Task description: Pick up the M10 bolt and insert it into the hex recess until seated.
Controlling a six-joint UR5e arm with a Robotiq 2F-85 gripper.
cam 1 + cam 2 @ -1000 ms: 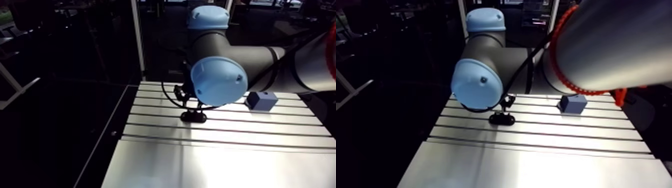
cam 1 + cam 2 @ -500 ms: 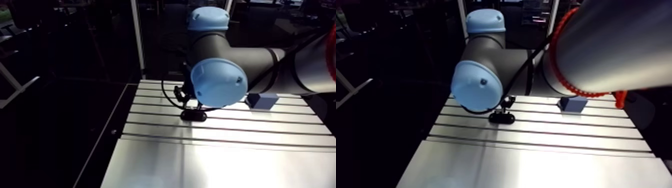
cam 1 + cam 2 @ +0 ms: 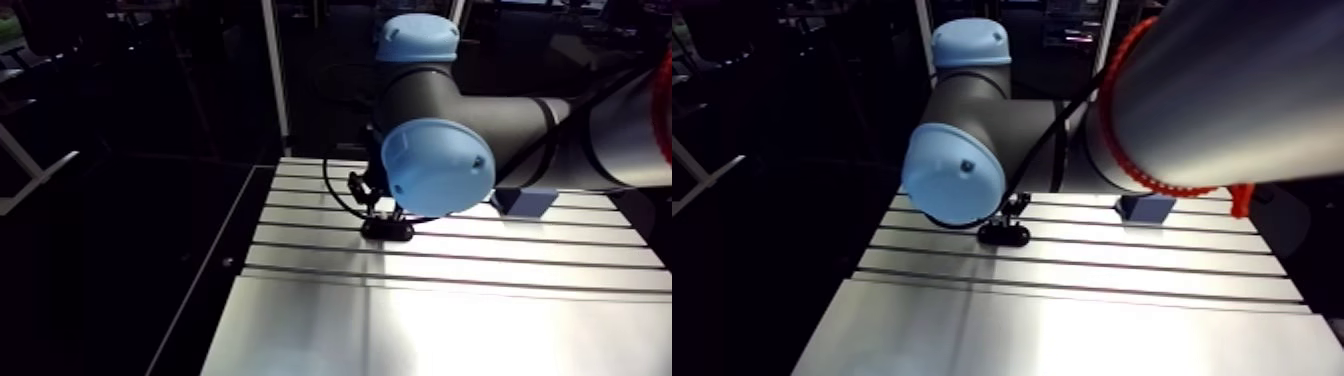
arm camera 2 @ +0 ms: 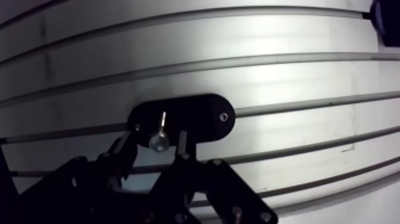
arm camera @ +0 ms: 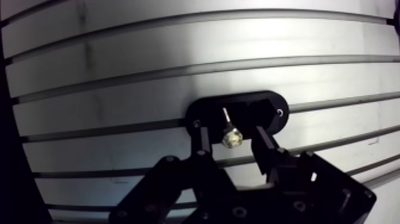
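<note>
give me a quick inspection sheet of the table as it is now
surface: slotted aluminium table
job's things: bolt standing over the black plate, head toward the wrist camera; cannot tell if seated
clutter: blue block, apart from the plate
jaws: open, one on each side of the bolt, gaps showing
cables: black cable along the arm, looping beside the gripper
surroundings: frame posts and furniture in a dim room

Slotted aluminium table (image 3: 330, 330), bright glare, dim surroundings
</note>
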